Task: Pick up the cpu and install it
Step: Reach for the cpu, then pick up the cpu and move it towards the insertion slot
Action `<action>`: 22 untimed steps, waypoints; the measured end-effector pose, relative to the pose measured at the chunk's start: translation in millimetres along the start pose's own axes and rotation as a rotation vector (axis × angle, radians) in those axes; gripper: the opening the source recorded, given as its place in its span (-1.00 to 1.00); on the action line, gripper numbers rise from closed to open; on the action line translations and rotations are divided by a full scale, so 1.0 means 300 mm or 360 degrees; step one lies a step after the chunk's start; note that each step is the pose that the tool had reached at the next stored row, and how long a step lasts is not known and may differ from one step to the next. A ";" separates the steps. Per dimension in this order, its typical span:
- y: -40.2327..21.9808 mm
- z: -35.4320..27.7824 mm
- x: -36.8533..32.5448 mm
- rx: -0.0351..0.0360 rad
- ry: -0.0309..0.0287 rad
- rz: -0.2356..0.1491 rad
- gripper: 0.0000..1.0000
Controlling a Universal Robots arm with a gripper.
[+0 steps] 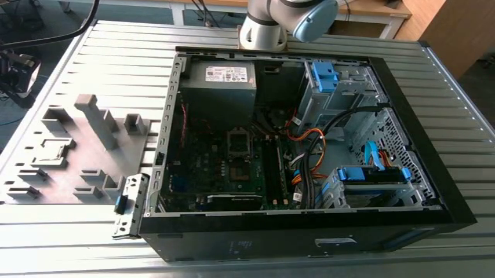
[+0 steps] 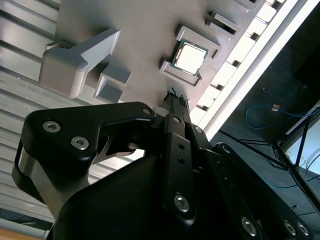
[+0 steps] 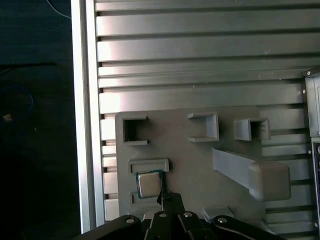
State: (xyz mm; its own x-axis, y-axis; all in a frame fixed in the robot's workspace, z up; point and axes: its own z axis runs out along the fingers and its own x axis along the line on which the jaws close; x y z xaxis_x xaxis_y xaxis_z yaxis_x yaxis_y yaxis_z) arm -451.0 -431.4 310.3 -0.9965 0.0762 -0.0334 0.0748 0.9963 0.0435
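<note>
The open computer case (image 1: 309, 145) stands beside the grey holder plate (image 1: 81, 162), on the exterior view's right. Over that plate hangs the gripper (image 3: 166, 196), fingers seemingly pinched together, empty. The cpu (image 3: 148, 185) lies in the plate's nest, beside the fingertips.

No text can be read; the white label (image 1: 225, 73) on the grey box (image 1: 220, 92) is illegible.

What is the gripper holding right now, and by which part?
Nothing: the gripper is empty; the cpu lies apart from it in a recess of the grey fixture plate.
</note>
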 end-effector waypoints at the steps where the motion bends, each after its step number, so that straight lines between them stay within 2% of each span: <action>1: 0.000 0.001 0.000 0.0000 0.00002 0.0000 -0.79; 13: -0.001 0.007 0.005 0.0000 0.00000 0.0000 -0.79; 16: -0.002 0.017 0.016 0.0001 0.00000 0.0000 -0.79; 22: -0.005 0.052 0.030 0.0001 0.00017 0.0000 -0.79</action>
State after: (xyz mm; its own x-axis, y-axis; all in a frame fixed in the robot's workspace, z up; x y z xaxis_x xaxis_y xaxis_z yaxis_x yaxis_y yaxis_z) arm -459.4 -431.7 294.2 -0.9966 0.0762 -0.0324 0.0748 0.9963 0.0427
